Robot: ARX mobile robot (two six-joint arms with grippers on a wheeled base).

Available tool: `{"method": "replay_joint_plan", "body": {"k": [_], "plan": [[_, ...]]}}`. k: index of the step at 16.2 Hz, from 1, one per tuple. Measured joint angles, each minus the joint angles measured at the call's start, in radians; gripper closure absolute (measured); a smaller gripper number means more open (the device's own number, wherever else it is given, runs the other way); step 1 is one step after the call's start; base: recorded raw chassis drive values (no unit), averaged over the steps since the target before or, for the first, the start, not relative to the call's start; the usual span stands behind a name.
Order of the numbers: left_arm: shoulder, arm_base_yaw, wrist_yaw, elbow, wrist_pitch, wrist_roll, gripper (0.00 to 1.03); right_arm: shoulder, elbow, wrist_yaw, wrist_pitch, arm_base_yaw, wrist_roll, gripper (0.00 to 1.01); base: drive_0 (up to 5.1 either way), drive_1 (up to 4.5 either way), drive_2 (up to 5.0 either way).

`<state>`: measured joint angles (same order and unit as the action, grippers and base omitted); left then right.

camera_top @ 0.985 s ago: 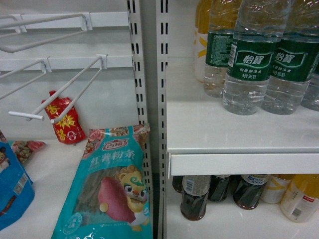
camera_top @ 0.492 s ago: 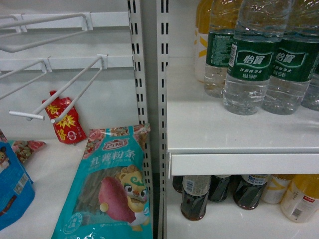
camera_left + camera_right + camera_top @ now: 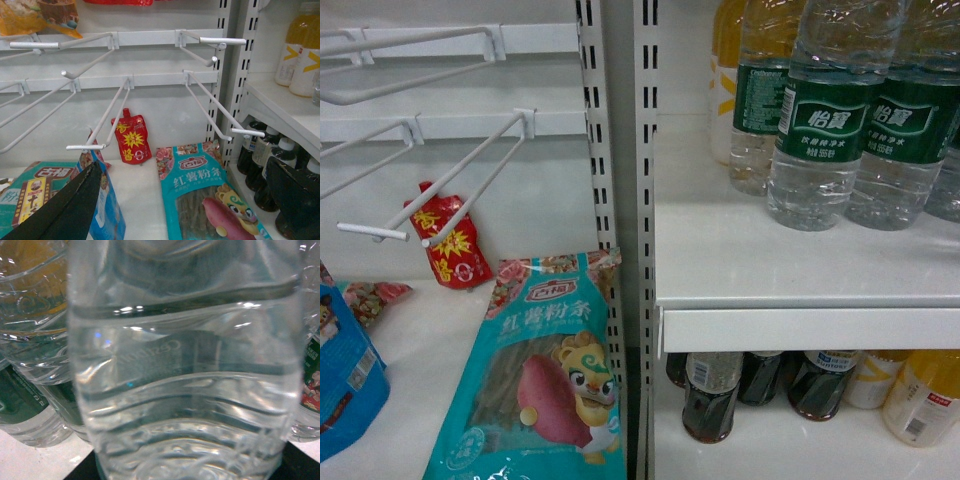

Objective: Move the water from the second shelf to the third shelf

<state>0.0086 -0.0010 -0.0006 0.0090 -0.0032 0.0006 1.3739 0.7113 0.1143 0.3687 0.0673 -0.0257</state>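
Water (image 3: pixel 820 130) in clear ribbed bottles with green labels is stood on the white shelf (image 3: pixel 800 270) at two o'clock in the head view. One bottle (image 3: pixel 185 370) fills the right wrist view; whether it is pinched cannot be told. The left gripper (image 3: pixel 180 200) is seen spread wide.
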Motion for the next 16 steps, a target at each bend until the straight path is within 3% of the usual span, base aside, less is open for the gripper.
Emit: {"method": "replay_joint_plan", "body": {"k": [2,5,9,15,16], "plan": [[0.0,0.0,0.0,0.0,0.0,0.0,0.05,-0.018,0.0,0.02,0.006,0.013,0.0,0.22,0.0,0.0,0.0],[0.0,0.0,0.0,0.0,0.0,0.0,0.05,-0.043,0.0,0.039,-0.002,0.021,-0.004,0.01,0.0,0.0,0.0],[0.0,0.0,0.0,0.0,0.0,0.0,0.05,-0.116,-0.005,0.075,-0.068,0.032,-0.012,0.03,0.0,0.0,0.0],[0.0,0.0,0.0,0.0,0.0,0.0,0.05,-0.409,-0.089,0.151,-0.182,0.053,-0.018,0.03,0.0,0.0,0.0],[0.0,0.0,0.0,0.0,0.0,0.0,0.05,-0.464,-0.134,0.092,-0.087,0.043,-0.006,0.09,0.0,0.0,0.0]]}}
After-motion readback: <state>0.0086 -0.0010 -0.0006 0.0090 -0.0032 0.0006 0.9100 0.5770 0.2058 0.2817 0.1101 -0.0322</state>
